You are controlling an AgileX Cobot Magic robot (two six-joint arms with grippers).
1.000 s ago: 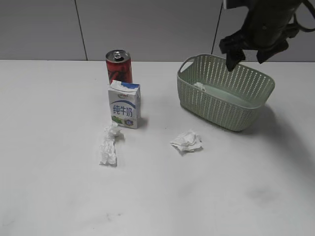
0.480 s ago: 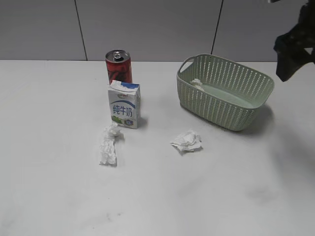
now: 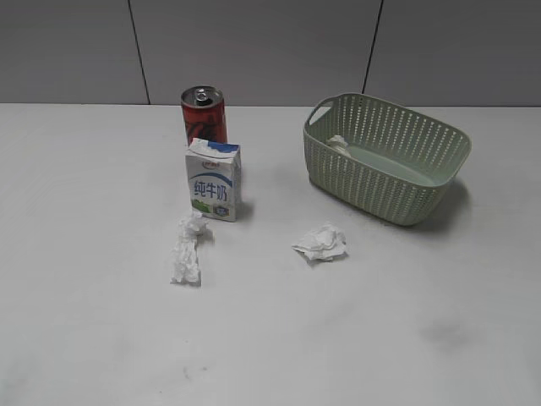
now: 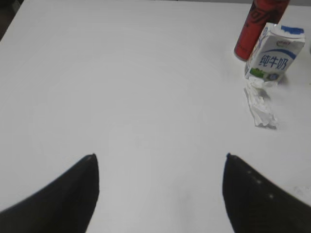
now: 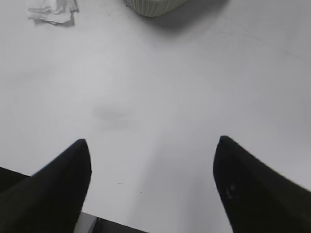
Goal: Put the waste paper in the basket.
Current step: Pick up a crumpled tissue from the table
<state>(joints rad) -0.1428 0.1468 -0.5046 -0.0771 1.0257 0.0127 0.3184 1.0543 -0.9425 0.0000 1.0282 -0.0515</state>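
Nearest in the exterior view, the white table (image 3: 270, 355) is a smooth matte sheet with faint grey scuffs and plenty of bare room along its front edge. At about 9 o'clock from the table's middle lies an elongated wad of waste paper (image 3: 187, 249), soft, crinkled and white; a rounder crumpled wad (image 3: 321, 243) sits at roughly 3 o'clock from it, well apart. Just behind the long wad, touching or nearly so, stands a boxy white-and-blue milk carton (image 3: 215, 181) printed with the characters 纯牛奶, its top closed and flat. A red cylindrical drink can (image 3: 204, 114) with a metal top stands just beyond the carton at 12 o'clock. At 1 o'clock from the round wad is the basket (image 3: 385, 156), pale green plastic, rectangular with rounded corners, perforated walls and a handle cutout; a third white wad (image 3: 337, 142) rests inside against its left end.

The left gripper (image 4: 160, 158) hangs over bare table, its dark pointed fingers spread wide and empty. The right gripper (image 5: 151, 141) is likewise spread wide with nothing between its fingers.
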